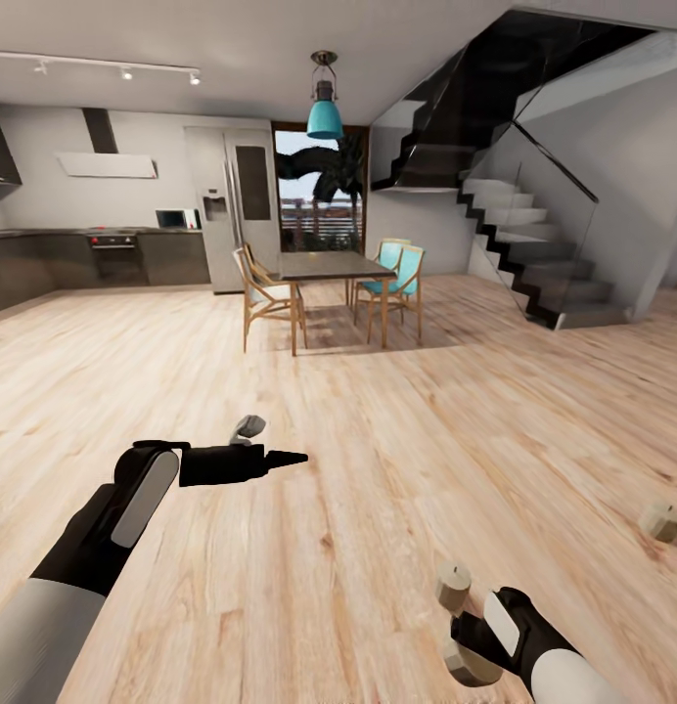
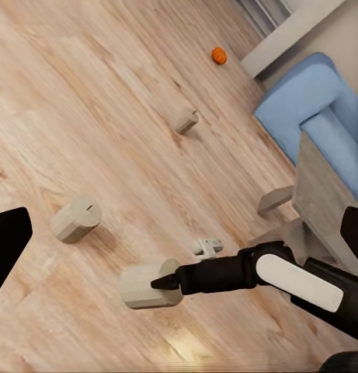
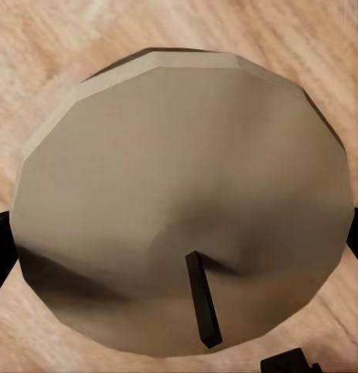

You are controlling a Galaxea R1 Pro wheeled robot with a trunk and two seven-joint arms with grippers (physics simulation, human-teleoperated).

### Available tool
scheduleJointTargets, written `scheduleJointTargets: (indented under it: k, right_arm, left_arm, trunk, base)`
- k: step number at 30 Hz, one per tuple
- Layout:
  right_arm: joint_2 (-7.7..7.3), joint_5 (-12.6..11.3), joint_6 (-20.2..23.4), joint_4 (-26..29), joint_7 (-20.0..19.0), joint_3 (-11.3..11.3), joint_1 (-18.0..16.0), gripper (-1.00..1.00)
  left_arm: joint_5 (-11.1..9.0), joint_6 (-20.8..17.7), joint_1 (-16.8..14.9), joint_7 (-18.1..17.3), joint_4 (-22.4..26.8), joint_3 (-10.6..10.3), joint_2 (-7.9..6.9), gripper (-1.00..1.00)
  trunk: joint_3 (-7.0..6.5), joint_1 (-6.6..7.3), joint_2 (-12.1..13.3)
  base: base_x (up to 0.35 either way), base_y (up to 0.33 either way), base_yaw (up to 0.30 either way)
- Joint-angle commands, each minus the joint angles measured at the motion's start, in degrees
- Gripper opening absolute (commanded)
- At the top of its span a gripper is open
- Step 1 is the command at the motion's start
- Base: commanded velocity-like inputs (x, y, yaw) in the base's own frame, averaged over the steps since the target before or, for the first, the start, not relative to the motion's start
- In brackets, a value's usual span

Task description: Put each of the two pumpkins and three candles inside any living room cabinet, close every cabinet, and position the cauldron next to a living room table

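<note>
The right gripper [image 1: 473, 653] is closed on a short, fat, cream-white wax candle [image 3: 182, 194]. In the right wrist view the candle's flat end with its small dark wick sits very close, and the dark fingers show at both sides of it. In the left wrist view the black fingers [image 2: 165, 283] pinch the candle's end, low over the pale wooden plank floor [image 1: 397, 440].

I think the step in hand is to lift this candle and carry it off to a cabinet. To do that well, the grip should stay tight and the lift should go slowly and straight up — the candle is round and smooth, so it could slip or roll away. Held by its end, it may also tip.

The left gripper [image 1: 290, 458] hangs above the floor with nothing in it, but I cannot tell how wide it is.

Now the count. Three candles: the held one, a second candle [image 1: 453, 587] standing just beside it, and a third candle [image 1: 662, 521] further off. One small round orange pumpkin [image 2: 218, 55] rests on the floor near a blue sofa [image 2: 318, 109].
</note>
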State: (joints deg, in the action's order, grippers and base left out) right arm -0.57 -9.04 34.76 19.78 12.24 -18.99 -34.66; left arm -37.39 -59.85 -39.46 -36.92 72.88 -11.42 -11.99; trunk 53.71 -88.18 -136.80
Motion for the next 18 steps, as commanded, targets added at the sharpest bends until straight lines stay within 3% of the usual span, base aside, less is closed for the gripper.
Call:
scheduleJointTargets:
  k: [1,18]
  right_arm:
    - [0.03,-0.7,0.2,0.1,0.5,-0.1,0.0,-1.0]
    - [0.04,-0.7,0.2,0.0,0.4,-0.1,0.0,-1.0]
  left_arm:
    - [0.1,-0.2,0.0,-0.3,0.0,0.0,-0.03,1.0]
    - [0.2,-0.2,-0.1,-0.3,-0.1,-0.1,0.09,1.0]
  trunk:
    - [0.01,0.02,0.0]
    - [-0.78,0.02,0.0]
  base:
    - [-0.091,0.194,-0.261]
    - [-0.09,0.203,-0.269]
